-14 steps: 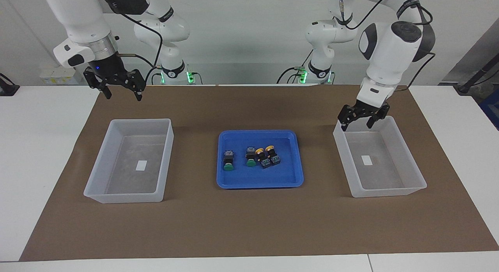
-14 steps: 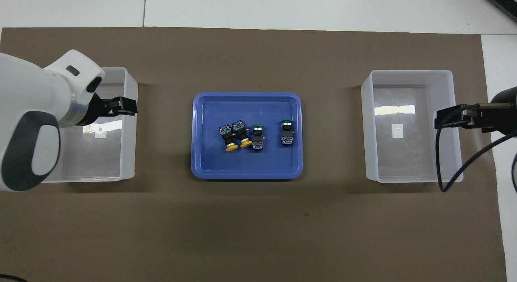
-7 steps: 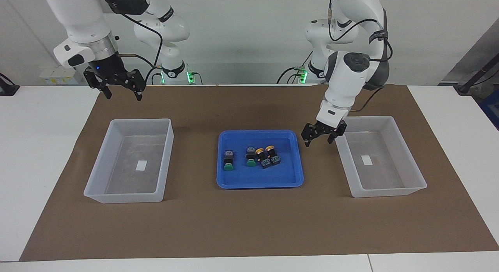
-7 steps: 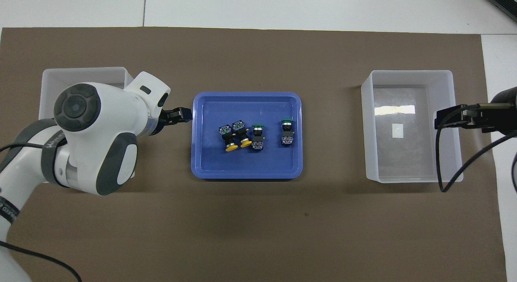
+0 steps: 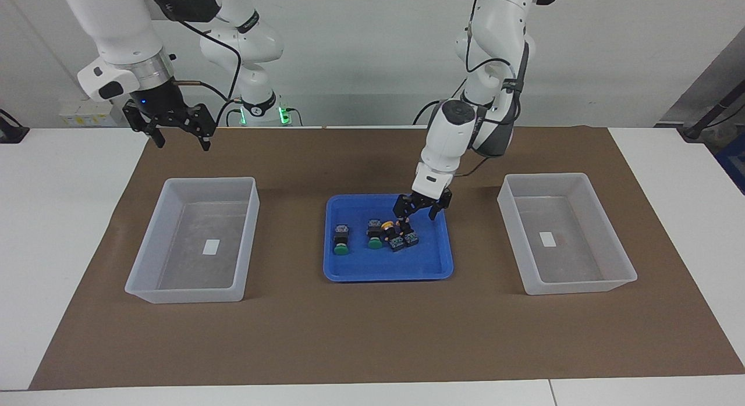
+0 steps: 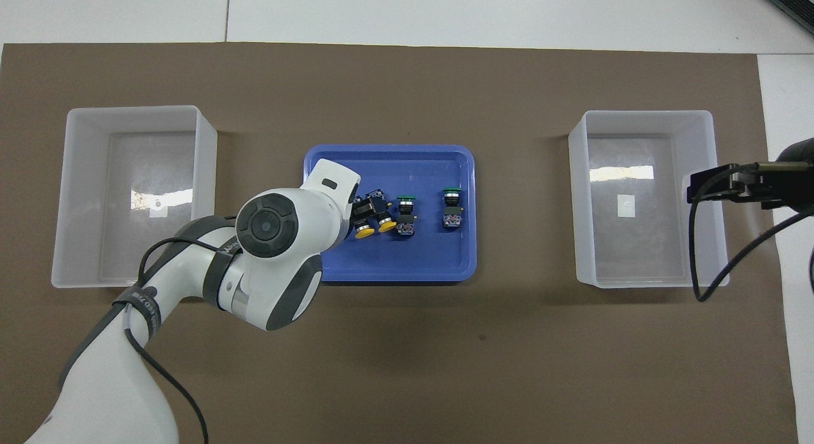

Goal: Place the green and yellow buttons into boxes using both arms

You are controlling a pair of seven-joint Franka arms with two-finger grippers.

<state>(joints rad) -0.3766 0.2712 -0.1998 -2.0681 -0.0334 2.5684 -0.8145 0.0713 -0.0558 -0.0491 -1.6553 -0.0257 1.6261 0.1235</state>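
Two end effectors spread open, left (image 5: 422, 208) over yellow buttons (image 6: 372, 226), overhead hides its fingers, right (image 5: 173, 127) waiting

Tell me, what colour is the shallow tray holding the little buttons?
Blue; the tray shows best in the overhead view.

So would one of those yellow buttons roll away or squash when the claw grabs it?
Probably neither. The yellow buttons look like hard plastic, so likely stiff. They lie on their sides, and the round caps might roll slightly, but the blocky ends and the tray rim should stop them. They lie side by side, so one may nudge the other.

Blue tray (image 5: 349, 269); brown mat (image 5: 372, 330) (plain).
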